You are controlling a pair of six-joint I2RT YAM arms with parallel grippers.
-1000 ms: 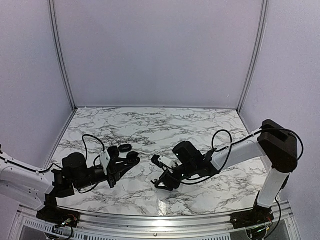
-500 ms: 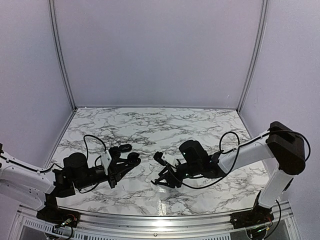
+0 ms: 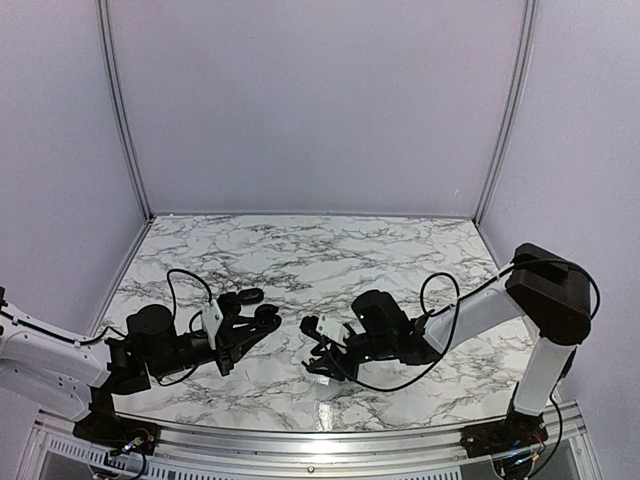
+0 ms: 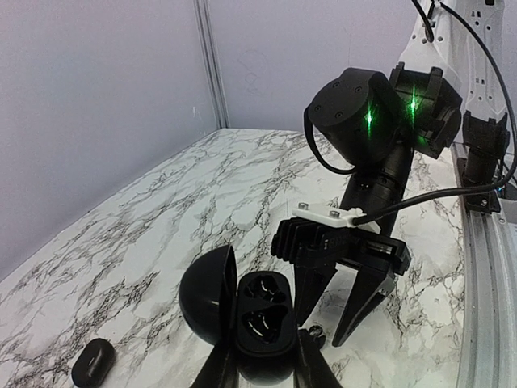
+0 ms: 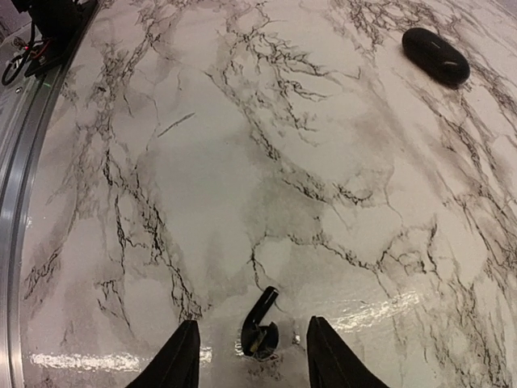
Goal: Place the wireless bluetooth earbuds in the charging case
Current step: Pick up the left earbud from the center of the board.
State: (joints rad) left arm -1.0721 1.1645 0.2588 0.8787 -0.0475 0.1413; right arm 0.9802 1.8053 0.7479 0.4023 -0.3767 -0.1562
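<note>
Working on marble table [image 3: 300,250], right gripper low over its near half, left gripper held higher.

Found left gripper [image 4: 266,365] clamped shut on the base of the charging case [image 4: 262,311]. Lid [image 4: 208,293] hinged open to one side, two sockets facing up. Both sockets look empty.

Found right gripper [image 5: 253,323] pointed down at the table just beside the case. Jaws partway open, gripping nothing, straddling one earbud [image 5: 261,327] with a gap on either side.

Located that earbud lying on the bare table, rounded end down, stem angled up, apart from the case. Also noted a black oval object [image 5: 436,55] well apart on the table; too small to identify.

Judged step: closing on the earbud for pickup.

Risks from here:
- Squirting the earbud out sideways on closing. Cause: glossy rounded body, far smaller than the fingers, resting on slick marble.
- Pinching the stem alone, then twisting in the grip. Cause: tilted pose, off-centre contact.
- Arriving at the socket in the wrong orientation, with no seating. Cause: unknown rotation after the grab.
- Bumping the case or lid during transfer. Cause: the two grippers working very near each other.
</note>
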